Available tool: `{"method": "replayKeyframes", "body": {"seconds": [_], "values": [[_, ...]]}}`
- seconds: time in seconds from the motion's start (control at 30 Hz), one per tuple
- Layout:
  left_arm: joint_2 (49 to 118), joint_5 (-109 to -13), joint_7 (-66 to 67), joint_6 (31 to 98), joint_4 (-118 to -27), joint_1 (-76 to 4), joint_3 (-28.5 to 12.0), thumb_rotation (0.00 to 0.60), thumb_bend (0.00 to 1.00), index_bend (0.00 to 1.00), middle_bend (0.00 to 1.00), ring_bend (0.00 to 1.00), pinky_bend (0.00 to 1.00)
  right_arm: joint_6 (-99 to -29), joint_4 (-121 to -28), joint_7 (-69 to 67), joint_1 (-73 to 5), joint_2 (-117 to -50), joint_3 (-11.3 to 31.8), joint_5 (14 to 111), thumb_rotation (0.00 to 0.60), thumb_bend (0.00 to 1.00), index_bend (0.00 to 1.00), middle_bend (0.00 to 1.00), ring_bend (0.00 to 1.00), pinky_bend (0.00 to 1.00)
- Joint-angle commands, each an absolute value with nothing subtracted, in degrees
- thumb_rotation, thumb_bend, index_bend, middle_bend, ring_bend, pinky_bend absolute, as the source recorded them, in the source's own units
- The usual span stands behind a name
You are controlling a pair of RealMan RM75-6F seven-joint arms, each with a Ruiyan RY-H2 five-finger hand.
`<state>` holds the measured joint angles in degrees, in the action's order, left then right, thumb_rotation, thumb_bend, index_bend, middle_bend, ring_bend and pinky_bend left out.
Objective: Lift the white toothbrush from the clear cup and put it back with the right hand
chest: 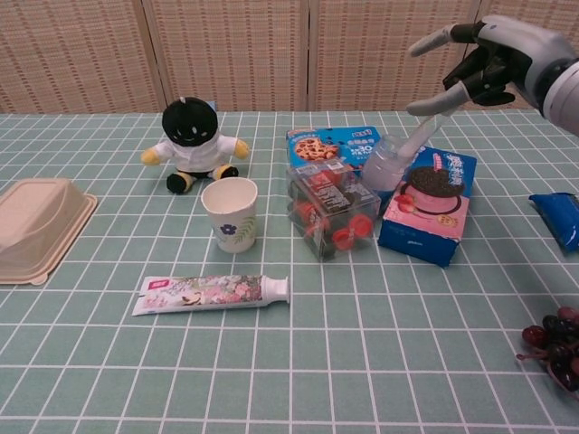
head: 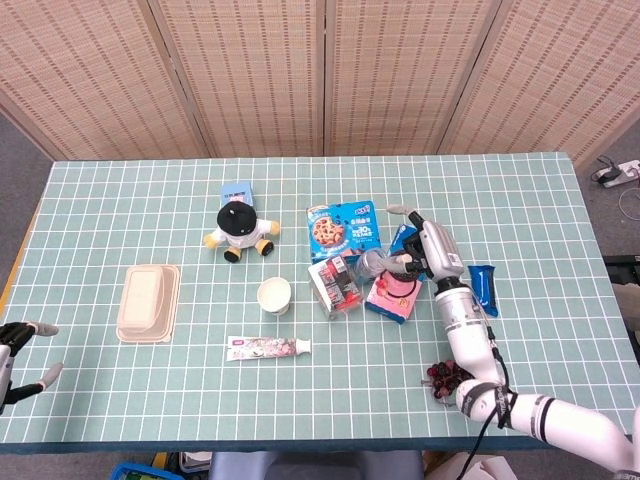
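Observation:
The clear cup point(chest: 384, 168) stands between the cookie box and the pink-and-blue biscuit box, seemingly tipped a little to the right. The white toothbrush point(chest: 422, 136) sits in it, its handle leaning up to the right. My right hand point(chest: 479, 56) hovers above and to the right of the handle, fingers spread, holding nothing; one fingertip is close over the handle's top. In the head view the right hand point(head: 432, 250) is just right of the cup point(head: 375, 264). My left hand point(head: 18, 352) shows at the lower left edge, fingers apart and empty.
Around the cup are a cookie box point(chest: 330, 145), a clear box of red sweets point(chest: 330, 210) and a biscuit box point(chest: 428, 203). Further off lie a paper cup point(chest: 231, 213), a toothpaste tube point(chest: 213, 293), a plush toy point(chest: 193, 133), a beige container point(chest: 36, 226), a blue packet point(chest: 561, 217) and grapes point(chest: 554, 341).

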<state>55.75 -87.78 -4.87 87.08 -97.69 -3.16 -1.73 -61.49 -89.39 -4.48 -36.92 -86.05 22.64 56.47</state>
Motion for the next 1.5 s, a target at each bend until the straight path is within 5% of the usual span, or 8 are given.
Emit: {"method": "replayKeyframes", "body": {"seconds": [0.03, 0.37, 0.73, 1.03, 1.5], "values": [[55.8, -87.4, -4.7, 86.8, -97.6, -3.3, -1.8, 0.6, 0.25, 0.47, 0.41, 0.32, 0.43, -63.6, -92.4, -4.5, -35.0, -83.4, 21.8, 59.1, 0.6, 0.0, 0.22, 1.0, 1.0, 1.0], [56.5, -86.5, -3.1, 85.7, -97.6, -3.7, -1.9, 0.6, 0.25, 0.47, 0.41, 0.32, 0.43, -69.5, -99.8, -4.2, -30.7, -77.5, 19.9, 66.0, 0.6, 0.0, 0.22, 1.0, 1.0, 1.0], [57.0, -86.1, -2.0, 85.0, -97.4, -4.1, -1.9, 0.6, 0.25, 0.47, 0.41, 0.32, 0.43, -78.0, -104.8, 6.2, -23.4, -70.5, 12.6, 74.1, 0.6, 0.06, 0.3, 0.93, 0.99, 1.0], [57.8, -85.8, -0.9, 84.7, -97.1, -4.3, -2.0, 0.6, 0.25, 0.47, 0.41, 0.32, 0.43, -84.2, -105.4, 12.1, -17.1, -67.8, 7.3, 78.3, 0.6, 0.09, 0.34, 0.78, 0.82, 0.99], [59.0, -85.6, 0.6, 84.7, -96.5, -4.5, -2.1, 0.6, 0.25, 0.47, 0.41, 0.32, 0.43, -92.0, -99.2, 9.0, -7.9, -68.5, 3.2, 80.8, 0.6, 0.14, 0.38, 0.59, 0.6, 0.79]]}}
